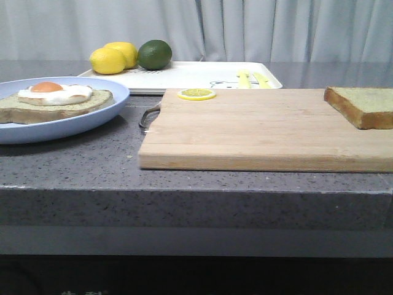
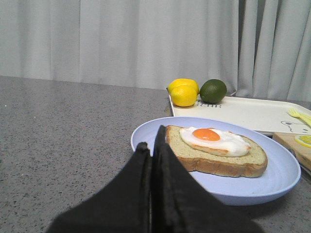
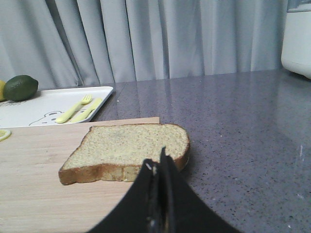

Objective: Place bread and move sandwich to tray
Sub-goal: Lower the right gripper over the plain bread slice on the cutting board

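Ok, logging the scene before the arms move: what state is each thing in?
Bread: flat on the board, untouched.
Sandwich: open, egg up, on the plate.
Tray: holds lemons, avocado, cutlery.
Left gripper: shut, empty.
Right gripper: shut, empty.

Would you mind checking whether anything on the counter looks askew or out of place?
Only the plain bread: it lies at the wooden cutting board's far right corner, part of it overhanging the edge onto the counter. Nothing looks spilled or damaged.
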`<state>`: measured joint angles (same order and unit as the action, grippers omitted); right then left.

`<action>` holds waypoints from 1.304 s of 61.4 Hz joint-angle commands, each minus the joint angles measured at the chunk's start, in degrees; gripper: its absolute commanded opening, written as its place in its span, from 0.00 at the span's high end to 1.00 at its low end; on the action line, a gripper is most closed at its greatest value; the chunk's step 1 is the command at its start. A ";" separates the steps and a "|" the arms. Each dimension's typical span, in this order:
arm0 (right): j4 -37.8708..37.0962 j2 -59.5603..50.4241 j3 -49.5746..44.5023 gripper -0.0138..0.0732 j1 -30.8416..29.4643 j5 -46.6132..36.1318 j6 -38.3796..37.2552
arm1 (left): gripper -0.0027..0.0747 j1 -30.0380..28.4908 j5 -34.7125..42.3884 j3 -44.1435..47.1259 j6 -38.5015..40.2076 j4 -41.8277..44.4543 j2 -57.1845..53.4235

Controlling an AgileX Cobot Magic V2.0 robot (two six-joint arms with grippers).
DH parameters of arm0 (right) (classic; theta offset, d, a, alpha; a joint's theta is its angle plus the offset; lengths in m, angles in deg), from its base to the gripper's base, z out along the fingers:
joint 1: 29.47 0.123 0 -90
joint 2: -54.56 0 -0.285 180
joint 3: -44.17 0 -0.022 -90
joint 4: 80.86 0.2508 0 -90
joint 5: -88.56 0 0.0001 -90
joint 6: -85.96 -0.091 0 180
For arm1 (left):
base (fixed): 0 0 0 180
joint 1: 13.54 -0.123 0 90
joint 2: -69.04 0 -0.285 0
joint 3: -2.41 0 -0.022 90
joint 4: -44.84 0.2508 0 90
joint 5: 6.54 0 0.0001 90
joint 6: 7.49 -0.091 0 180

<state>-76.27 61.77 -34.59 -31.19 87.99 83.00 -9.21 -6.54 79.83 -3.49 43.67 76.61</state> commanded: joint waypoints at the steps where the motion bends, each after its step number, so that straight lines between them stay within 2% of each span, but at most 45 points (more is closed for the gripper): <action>1: -0.54 -1.03 0.11 0.92 -0.40 -4.51 0.04 | 0.99 0.02 5.17 0.15 -0.08 -0.15 -1.24; 27: -0.54 -1.03 0.11 0.92 -0.40 -4.51 0.04 | 0.99 0.02 5.17 0.15 -0.08 -0.15 -1.24; 48: -0.02 -1.03 0.90 0.92 -0.40 -3.56 0.04 | 0.99 0.02 8.21 -0.69 0.17 0.15 -1.24; 63: -0.01 -0.61 12.88 0.92 -0.40 8.09 0.10 | 0.99 0.02 5.62 -11.95 0.17 0.15 -0.36; 80: -3.04 9.68 32.47 0.92 -0.40 23.16 0.14 | 0.99 0.02 -12.35 -32.32 0.17 0.69 9.06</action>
<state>-78.07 66.99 -7.80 -31.19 111.59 83.00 -9.21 -17.11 54.06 -3.49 44.16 81.68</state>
